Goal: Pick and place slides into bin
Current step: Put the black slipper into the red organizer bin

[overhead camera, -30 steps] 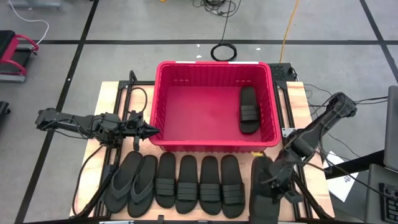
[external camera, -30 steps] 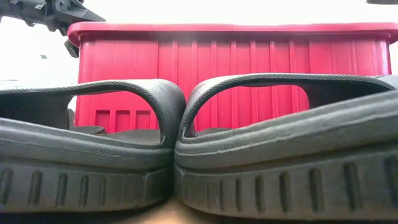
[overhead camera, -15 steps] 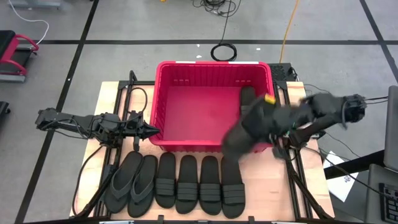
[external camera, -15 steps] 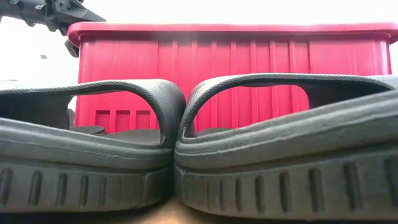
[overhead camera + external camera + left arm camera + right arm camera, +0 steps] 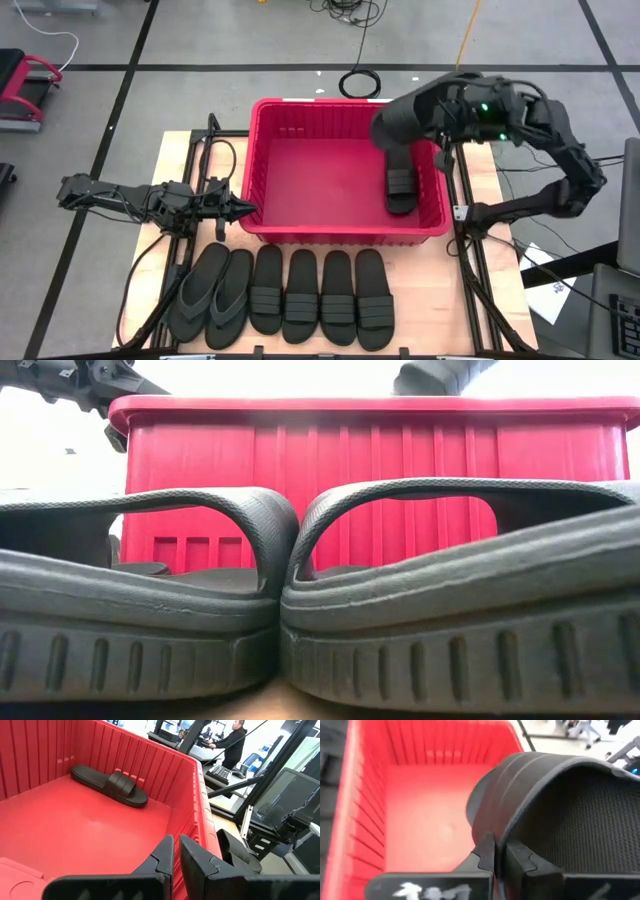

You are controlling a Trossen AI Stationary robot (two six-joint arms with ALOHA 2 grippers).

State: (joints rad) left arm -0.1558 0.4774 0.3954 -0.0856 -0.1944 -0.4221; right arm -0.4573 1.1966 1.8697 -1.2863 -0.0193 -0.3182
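Note:
The red bin [image 5: 300, 170] stands at the middle of the table. One black slide [image 5: 400, 180] lies flat on the bin floor by its right wall, also in the left wrist view [image 5: 110, 785]. Several more slides [image 5: 285, 295] lie in a row on the table in front of the bin, two of them close up in the low view [image 5: 140, 610]. My right gripper [image 5: 432, 118] is shut on another slide [image 5: 400, 120], high over the bin's far right corner. My left gripper [image 5: 248, 210] is shut, holds nothing, and hovers at the bin's near left corner. My right gripper pinches the slide between its two fingers [image 5: 517, 856] at the edge by the ribbed band [image 5: 506, 827]; the fingers hide the exact spot. It comes from the table's right side, slanting down. The slide is lifted clear and tilted, above the bin's rim [image 5: 440, 375].
The left and middle of the bin floor [image 5: 310, 170] are bare. Black frame rails run beside the bin on both sides [image 5: 455, 215]. A coiled cable [image 5: 358, 82] lies on the floor behind the table. A person [image 5: 232, 740] stands far off in the room.
My right gripper has carried its slide from the table's near right corner up and toward the far edge, swinging over the bin's far right corner and turning on the way. The slide is now lifted clear above the bin.

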